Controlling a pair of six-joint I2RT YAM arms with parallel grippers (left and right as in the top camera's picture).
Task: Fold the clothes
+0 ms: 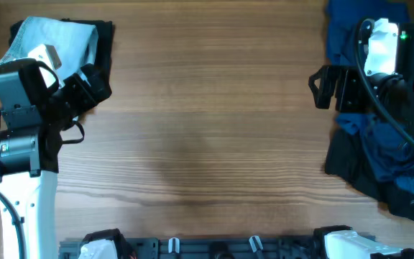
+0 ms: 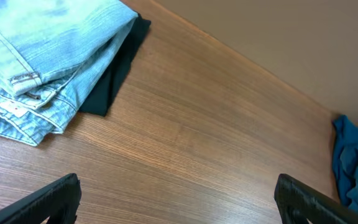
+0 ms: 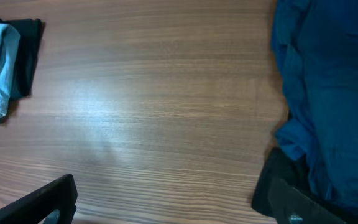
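Folded pale blue denim shorts lie on a black garment at the table's far left. In the left wrist view the shorts and the black garment sit up and to the left of my open left gripper, which holds nothing. At the right, a loose pile of blue clothes and black clothes lies under my right arm. My right gripper is open over bare wood, with the blue garment and a black one just to its right.
The wooden table stretches between both arms. A beige wall bounds its far edge. The arm bases and a black rail line the near edge. A corner of the blue pile shows at the right of the left wrist view.
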